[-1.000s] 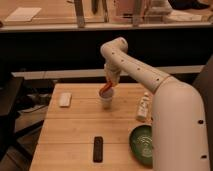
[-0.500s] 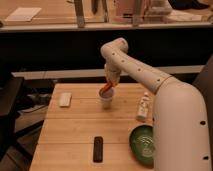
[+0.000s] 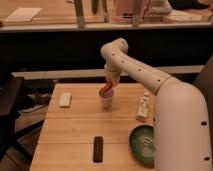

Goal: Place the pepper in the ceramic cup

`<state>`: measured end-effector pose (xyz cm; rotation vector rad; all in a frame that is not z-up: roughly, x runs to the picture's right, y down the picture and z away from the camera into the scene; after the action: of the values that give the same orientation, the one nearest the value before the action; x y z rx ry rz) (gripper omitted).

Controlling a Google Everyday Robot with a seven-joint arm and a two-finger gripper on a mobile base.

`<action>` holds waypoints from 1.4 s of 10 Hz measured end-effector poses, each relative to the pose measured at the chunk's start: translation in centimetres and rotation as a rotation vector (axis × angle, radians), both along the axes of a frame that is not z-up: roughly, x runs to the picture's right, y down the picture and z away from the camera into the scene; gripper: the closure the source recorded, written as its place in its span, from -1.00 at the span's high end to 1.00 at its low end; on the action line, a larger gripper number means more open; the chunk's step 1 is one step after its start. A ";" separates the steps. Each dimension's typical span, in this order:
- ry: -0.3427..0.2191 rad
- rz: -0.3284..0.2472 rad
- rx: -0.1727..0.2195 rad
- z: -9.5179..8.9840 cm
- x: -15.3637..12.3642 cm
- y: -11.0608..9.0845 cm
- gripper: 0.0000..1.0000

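Wooden table (image 3: 75, 127): gripper (image 3: 111, 84) above pepper (image 3: 105, 89) in ceramic cup (image 3: 106, 99)

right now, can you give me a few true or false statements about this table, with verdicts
1. The gripper is above the ceramic cup. True.
2. The pepper lies beside the black remote. False: it is at the cup's mouth, under the gripper.
3. The green bowl sits at the table's near right. True.
4. The white bottle stands left of the cup. False: it is to its right.
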<state>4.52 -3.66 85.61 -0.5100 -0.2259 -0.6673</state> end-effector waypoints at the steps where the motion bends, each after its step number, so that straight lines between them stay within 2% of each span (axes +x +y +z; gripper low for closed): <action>1: -0.001 0.000 0.000 0.0 0.0 0.0 -0.49; 2: -0.001 -0.001 0.001 0.0 0.0 0.0 -0.55; 5: -0.002 -0.002 0.003 0.0 0.0 0.1 -0.40; 14: -0.006 -0.010 0.005 -0.1 -0.1 0.2 -0.40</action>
<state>4.39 -3.43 85.55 -0.5048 -0.2277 -0.6786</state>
